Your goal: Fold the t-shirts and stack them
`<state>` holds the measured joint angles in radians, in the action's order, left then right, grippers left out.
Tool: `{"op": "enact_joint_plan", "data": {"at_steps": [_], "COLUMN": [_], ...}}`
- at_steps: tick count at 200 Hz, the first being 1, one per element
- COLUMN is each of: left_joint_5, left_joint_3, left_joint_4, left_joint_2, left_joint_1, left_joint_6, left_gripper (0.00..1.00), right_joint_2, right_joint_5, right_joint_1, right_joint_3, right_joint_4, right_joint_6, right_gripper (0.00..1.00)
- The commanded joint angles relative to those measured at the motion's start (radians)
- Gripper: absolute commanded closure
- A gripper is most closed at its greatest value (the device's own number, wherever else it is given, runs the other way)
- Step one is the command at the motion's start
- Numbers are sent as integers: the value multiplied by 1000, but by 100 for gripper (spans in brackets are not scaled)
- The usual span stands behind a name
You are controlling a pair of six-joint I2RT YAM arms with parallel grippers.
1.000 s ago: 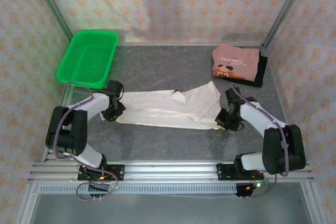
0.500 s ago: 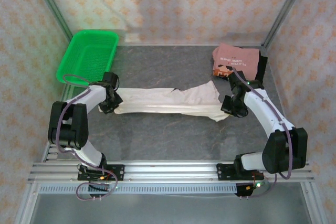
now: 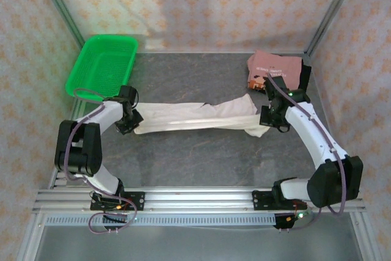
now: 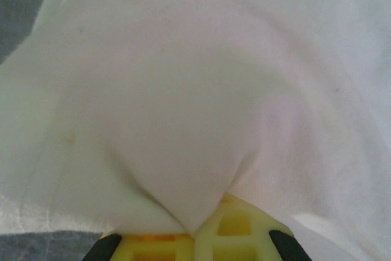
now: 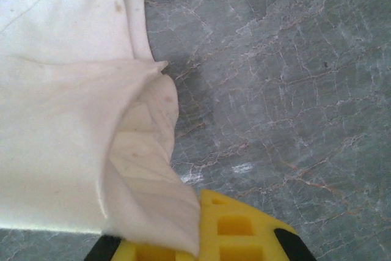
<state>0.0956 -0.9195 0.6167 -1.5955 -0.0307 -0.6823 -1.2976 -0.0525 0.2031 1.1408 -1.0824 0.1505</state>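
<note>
Green mesh basket (image 3: 102, 68) sits at the far left corner of the grey marble table (image 3: 201, 163), with bare mesh on its floor and walls. None of the tees touch it.

Cream-white t-shirt (image 3: 195, 119) is bunched into a long narrow band across the middle of the table, running left to right between the two grippers.

The left gripper (image 3: 129, 123) is at the band's left end, just near the basket's near edge. It is clamped on the cloth. In the left wrist view the cream fabric (image 4: 195, 90) gathers to a point pinched between the yellow pads (image 4: 235, 227).

The right gripper (image 3: 267, 121) is at the band's right end, also closed on cloth. In the right wrist view a fold of the shirt (image 5: 61, 120) drapes over the yellow finger (image 5: 232, 230), with marble showing beside it. A short tail of cloth hangs just below this gripper in the top view.

The dusty-pink printed t-shirt (image 3: 275, 71) lies folded at the far right corner, on top of the black t-shirt (image 3: 305, 79), whose edge shows along the right side. The right arm's wrist is just beside this stack; I cannot tell whether they touch.
</note>
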Motion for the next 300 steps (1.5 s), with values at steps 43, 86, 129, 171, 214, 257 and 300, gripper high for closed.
{"op": "enact_joint_plan", "data": {"at_steps": [43,86,129,171,214,257,300], "left_joint_5": [-43,-40,-25,19,65,91,71], "left_joint_3": [50,29,146,174,18,-44,100], "left_joint_4": [6,25,-15,-31,13,0,-13], "left_joint_2": [28,44,98,136,144,171,244], "left_joint_1": [22,22,35,71,69,51,52], "left_joint_6": [-17,-12,-39,-47,-7,-9,-23], "left_gripper": [100,100,100,100,100,100,100], "right_joint_2": [84,73,219,393,346,271,343], "right_joint_5": [222,274,155,101,321,295,169], "right_joint_1": [15,14,15,54,39,-64,-65], "right_joint_3": [10,56,-70,-197,-133,-61,-113], "right_joint_4": [41,58,82,188,249,383,329], "right_joint_6": [-221,-362,-182,-68,-301,-501,-401], "right_gripper": [100,100,100,100,100,100,100]}}
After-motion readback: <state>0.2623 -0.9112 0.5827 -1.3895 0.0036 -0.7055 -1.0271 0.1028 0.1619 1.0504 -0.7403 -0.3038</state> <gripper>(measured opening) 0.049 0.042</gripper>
